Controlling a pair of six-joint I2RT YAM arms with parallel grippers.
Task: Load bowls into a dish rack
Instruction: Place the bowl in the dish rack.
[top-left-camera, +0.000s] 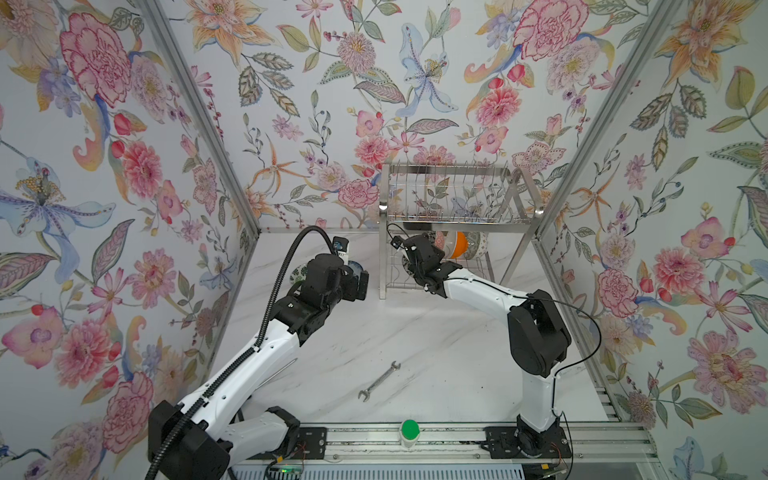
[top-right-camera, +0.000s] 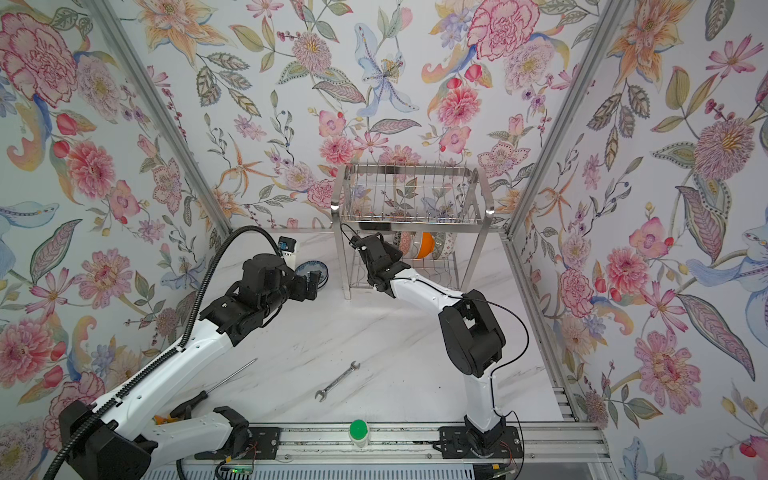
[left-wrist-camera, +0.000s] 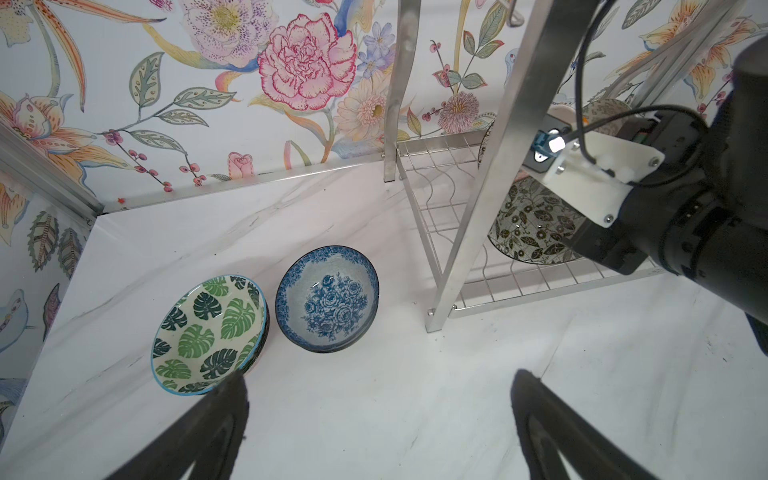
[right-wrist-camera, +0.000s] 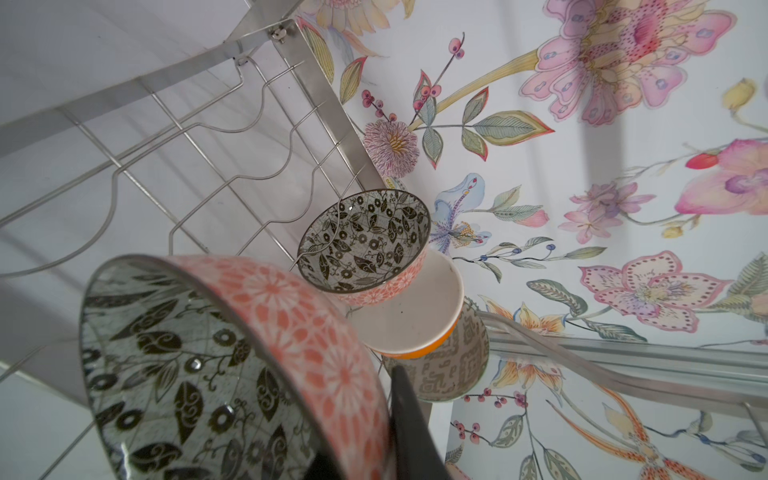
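Observation:
The dish rack (top-left-camera: 457, 224) stands at the back of the table in both top views. In the right wrist view my right gripper (right-wrist-camera: 374, 395) is shut on the wall of a black-and-white floral bowl (right-wrist-camera: 232, 365) with a pink outside, held on edge over the rack's wavy lower grid (right-wrist-camera: 199, 166). One black finger (right-wrist-camera: 409, 415) lies against the bowl's outside. Beyond it, three bowls lean in a row: another floral one (right-wrist-camera: 365, 241), a white-and-orange one (right-wrist-camera: 411, 316) and a grey patterned one (right-wrist-camera: 453, 365). My left gripper (left-wrist-camera: 380, 376) hangs open over bare table, near a green-leaf bowl (left-wrist-camera: 208, 332) and a blue floral bowl (left-wrist-camera: 328, 299).
A wrench (top-left-camera: 379, 380) lies mid-table, and a screwdriver (top-right-camera: 216, 384) lies under the left arm. A green-capped white cylinder (top-left-camera: 409, 430) stands on the front rail. A small camera on a white mount sits on my left wrist. Flowered walls close in three sides.

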